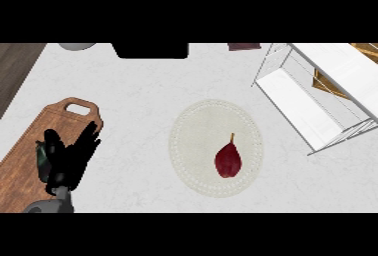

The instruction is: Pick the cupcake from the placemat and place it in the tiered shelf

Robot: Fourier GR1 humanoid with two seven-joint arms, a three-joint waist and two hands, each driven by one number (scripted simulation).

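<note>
On the round cream placemat [214,125] in the middle of the counter lies a dark red, teardrop-shaped item [229,159] with a thin stem pointing up; it does not look like a cupcake. The white tiered shelf [314,97] stands at the upper right, apart from the placemat. My left hand [68,157] shows at the lower left, fingers straight and pointing up, resting over the wooden board and holding nothing. My right hand does not show.
A wooden cutting board [44,145] with a handle hole lies at the left. A black object [150,50] and a grey round thing [77,46] sit at the far edge. A dark red item [244,46] lies near the shelf's top.
</note>
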